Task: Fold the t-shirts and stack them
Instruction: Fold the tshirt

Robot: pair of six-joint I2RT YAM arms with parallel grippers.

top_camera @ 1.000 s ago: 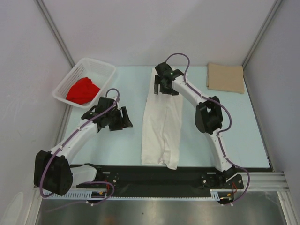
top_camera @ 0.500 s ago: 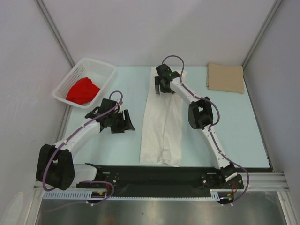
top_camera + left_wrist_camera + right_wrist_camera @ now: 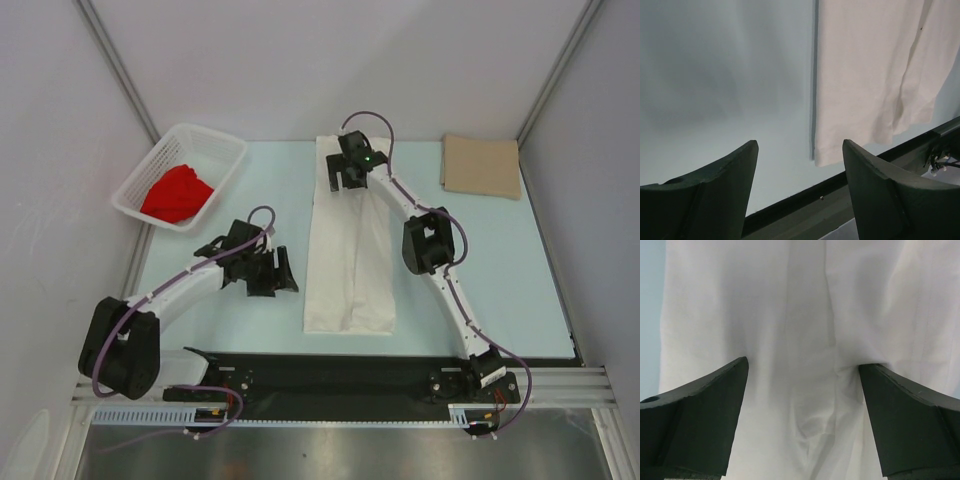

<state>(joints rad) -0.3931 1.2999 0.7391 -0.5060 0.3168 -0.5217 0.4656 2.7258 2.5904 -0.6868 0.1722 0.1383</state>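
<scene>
Left gripper [image 3: 270,272], centre-left, and right gripper [image 3: 346,176], upper centre over the white shirt [image 3: 350,275], both gape empty; a one-layer pinch could skew the fold.

Your left arm: elbow bent, forearm running toward 2 o'clock, left gripper [image 3: 282,272] jaws apart, empty. Your right arm: stretched long toward 11 o'clock, right gripper [image 3: 345,180] aimed down, jaws spread wide.

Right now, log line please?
left end effector: open, beside white shirt | right end effector: open, over its far end | red shirt: in basket | tan shirt: folded, far right
</scene>
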